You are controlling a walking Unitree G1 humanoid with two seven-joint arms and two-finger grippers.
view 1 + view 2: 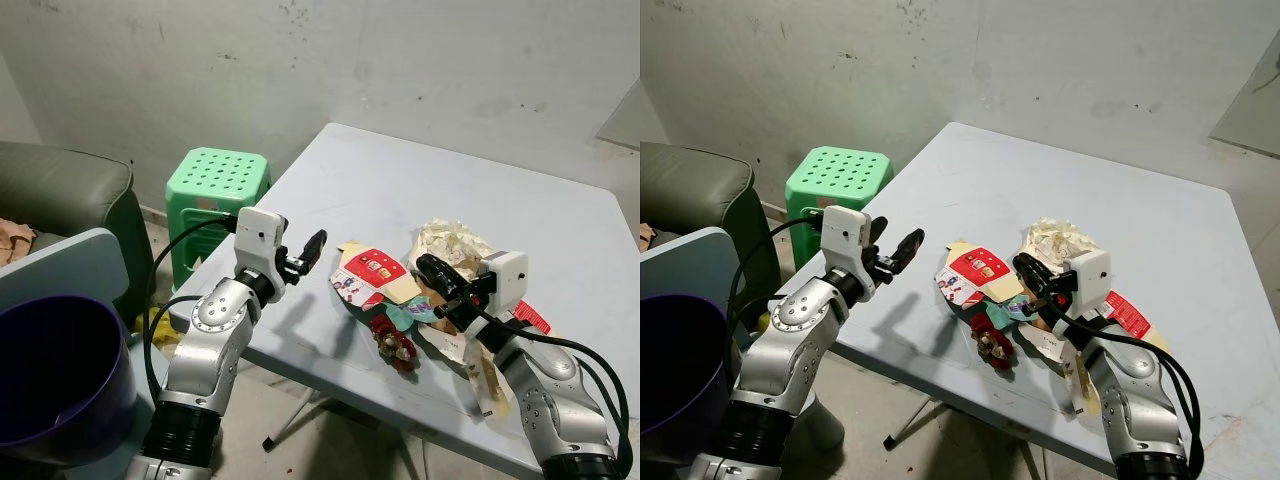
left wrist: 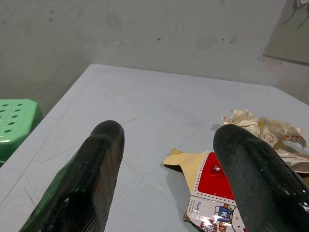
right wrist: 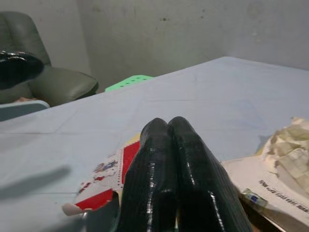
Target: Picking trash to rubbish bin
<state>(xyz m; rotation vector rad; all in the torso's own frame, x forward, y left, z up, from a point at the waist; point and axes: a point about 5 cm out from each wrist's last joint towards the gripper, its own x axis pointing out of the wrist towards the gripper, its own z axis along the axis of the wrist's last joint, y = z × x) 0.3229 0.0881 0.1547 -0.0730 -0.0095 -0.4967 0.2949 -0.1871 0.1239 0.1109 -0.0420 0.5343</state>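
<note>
In the left eye view, the pale blue-grey surface (image 1: 400, 190) runs from the centre toward the right edge. A heap of trash sits lower centre: a flattened red-and-white printed cardboard carton (image 1: 365, 275), a crumpled cream paper wad (image 1: 450, 240) to its right, and a small dark red wrapper (image 1: 393, 345) below them near the surface's front edge. The left claw (image 1: 308, 255) hovers left of the carton, apart from it, its fingers spread and released. The right claw (image 1: 440, 280) lies low over the heap between carton and paper wad, fingers clenched together; whether anything is pinched there I cannot tell. A purple round plastic rubbish bin (image 1: 50, 370) fills the lower left corner, well apart from the trash. A green perforated plastic stool (image 1: 217, 180) stands upper left of centre beside the surface, and a grey-green upholstered armchair (image 1: 70, 195) sits at the left edge.

The right eye view shows the same layout.

In the left wrist view, the two black fingers (image 2: 91, 183) stand wide apart, with the carton at lower right of centre and the paper wad at right.

In the right wrist view, the fingers (image 3: 159, 179) press side by side at lower centre above the carton's red edge.
</note>
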